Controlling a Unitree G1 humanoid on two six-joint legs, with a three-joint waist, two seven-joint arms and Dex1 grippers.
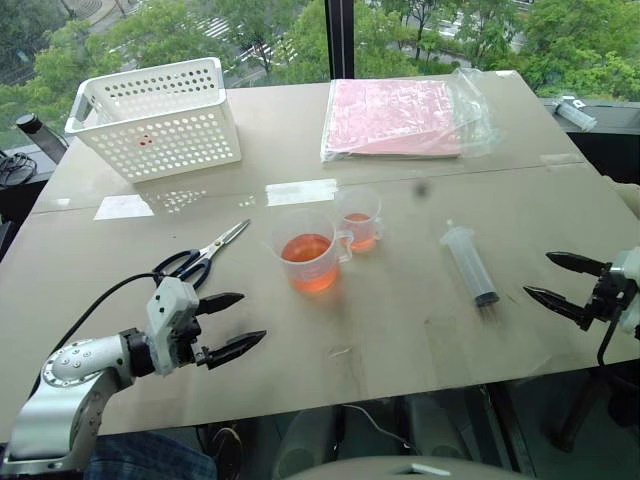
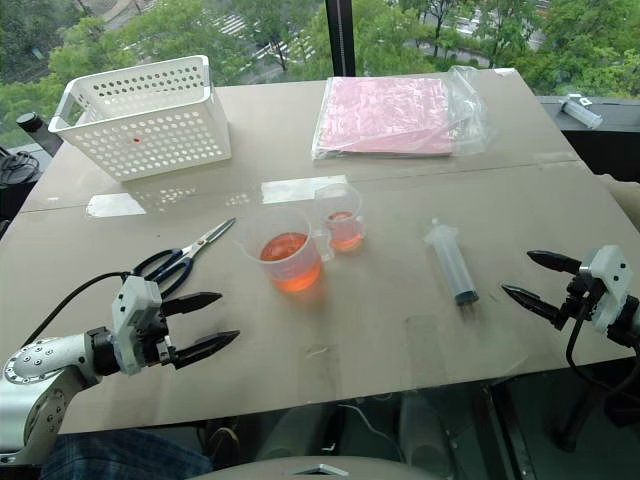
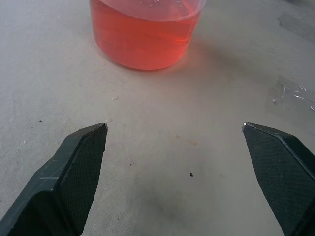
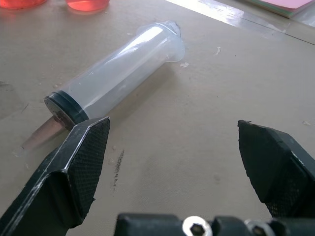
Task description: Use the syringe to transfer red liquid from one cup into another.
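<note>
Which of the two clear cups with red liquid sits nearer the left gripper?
The larger spouted beaker, holding more red liquid. It stands closer to the left gripper than the smaller cup, which sits just behind it, toward the pink packet.

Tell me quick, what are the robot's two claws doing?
Left gripper: open, holding nothing, near the beaker.
Right gripper: open, holding nothing, beside the syringe.

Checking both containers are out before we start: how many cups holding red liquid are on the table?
2. The larger beaker stands mid-table; the smaller cup stands just behind it, toward the pink packet. Nothing seems to hide a third.
</note>
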